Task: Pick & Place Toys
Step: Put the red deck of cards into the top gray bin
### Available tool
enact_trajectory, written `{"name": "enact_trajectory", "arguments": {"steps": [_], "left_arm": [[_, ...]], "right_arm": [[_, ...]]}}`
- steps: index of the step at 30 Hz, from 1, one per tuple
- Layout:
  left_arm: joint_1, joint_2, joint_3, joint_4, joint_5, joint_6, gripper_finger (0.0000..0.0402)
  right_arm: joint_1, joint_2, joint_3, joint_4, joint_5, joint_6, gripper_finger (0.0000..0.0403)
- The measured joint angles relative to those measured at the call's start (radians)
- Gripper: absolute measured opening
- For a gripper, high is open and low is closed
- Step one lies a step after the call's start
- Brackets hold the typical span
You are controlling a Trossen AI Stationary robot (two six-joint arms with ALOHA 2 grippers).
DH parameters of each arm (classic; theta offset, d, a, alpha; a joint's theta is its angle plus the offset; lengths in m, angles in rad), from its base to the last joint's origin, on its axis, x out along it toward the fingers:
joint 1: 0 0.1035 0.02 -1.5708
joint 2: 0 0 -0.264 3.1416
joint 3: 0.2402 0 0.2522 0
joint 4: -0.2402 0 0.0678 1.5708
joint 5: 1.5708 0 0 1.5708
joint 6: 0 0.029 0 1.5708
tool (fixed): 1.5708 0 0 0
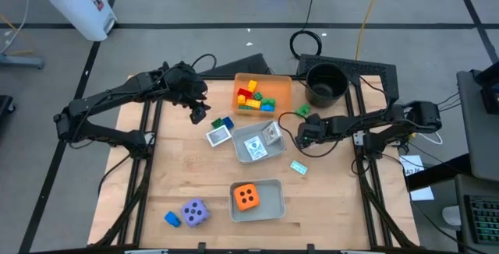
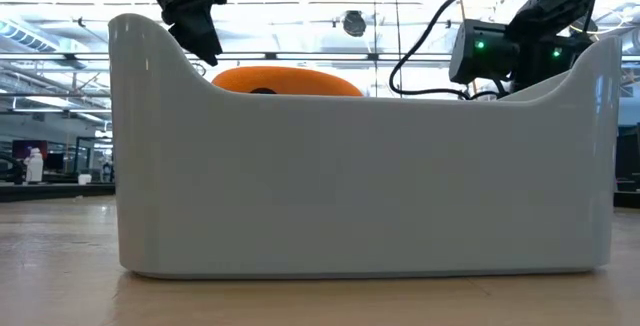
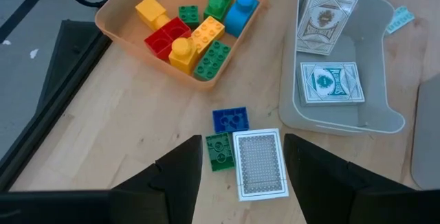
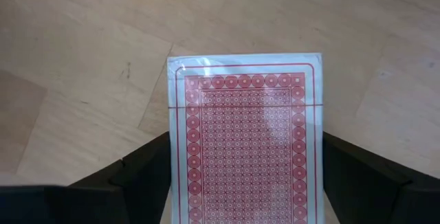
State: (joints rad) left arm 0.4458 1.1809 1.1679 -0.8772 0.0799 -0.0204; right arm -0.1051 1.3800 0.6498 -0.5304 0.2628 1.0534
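Red-patterned card (image 4: 247, 141) is framed between the right gripper (image 4: 244, 183) fingers, seemingly pinched; it should be carried level to the grey tray (image 1: 238, 146). Left gripper (image 3: 240, 176) is spread empty above a white card (image 3: 260, 163).

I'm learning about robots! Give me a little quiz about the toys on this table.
1. True or false: the orange die sits in a grey tray.
2. What colour is the other die, out on the table? A purple, B green, C red.
3. Fill in: the bricks are piled in the ___ tray.
Key: 1 true; 2 A; 3 orange.
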Motion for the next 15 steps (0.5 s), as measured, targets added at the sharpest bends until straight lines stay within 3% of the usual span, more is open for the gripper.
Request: {"name": "enact_trajectory", "arguments": {"steps": [8, 15], "left_arm": [[0.000, 0.000, 0.000, 0.003, 0.000, -0.001, 0.0209], [0.000, 0.000, 0.000, 0.013, 0.013, -0.015, 0.0209]], "right_arm": [[-0.006, -0.050, -0.001, 0.001, -0.040, -0.005, 0.0310], [-0.022, -0.224, -0.001, 0.028, -0.039, -0.051, 0.0303]]}}
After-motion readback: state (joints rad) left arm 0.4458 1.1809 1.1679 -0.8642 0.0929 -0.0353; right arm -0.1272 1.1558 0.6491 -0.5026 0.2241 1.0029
